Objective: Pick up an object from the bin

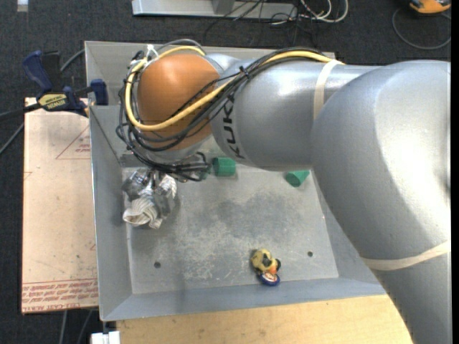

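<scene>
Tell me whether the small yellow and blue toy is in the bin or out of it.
In. The toy lies on the bare grey floor of the bin, close to its front wall.

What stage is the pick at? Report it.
Done: the gripper is down in the bin's left part. In hand: it sits at a crumpled white thing; a grip cannot be confirmed. Left: lifting it clear. Two green blocks and a yellow toy lie apart.

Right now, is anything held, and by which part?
Cannot be told: the gripper sits over a crumpled white thing by the left wall of the bin.
</scene>
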Robot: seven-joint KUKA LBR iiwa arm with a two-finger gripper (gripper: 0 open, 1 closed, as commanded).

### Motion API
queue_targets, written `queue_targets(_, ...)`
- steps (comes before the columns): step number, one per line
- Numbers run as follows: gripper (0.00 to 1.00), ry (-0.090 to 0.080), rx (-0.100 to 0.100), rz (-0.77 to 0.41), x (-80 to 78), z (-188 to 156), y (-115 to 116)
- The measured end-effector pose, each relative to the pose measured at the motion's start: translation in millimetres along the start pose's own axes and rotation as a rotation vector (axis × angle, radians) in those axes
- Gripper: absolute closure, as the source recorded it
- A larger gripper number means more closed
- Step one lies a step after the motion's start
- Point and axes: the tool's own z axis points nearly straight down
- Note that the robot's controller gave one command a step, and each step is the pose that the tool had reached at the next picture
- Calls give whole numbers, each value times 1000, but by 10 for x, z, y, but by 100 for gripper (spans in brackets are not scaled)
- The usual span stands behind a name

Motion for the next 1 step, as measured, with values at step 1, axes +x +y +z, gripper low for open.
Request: queue_targets(1, 100, -2, 2, 0, -8, -179, -5)
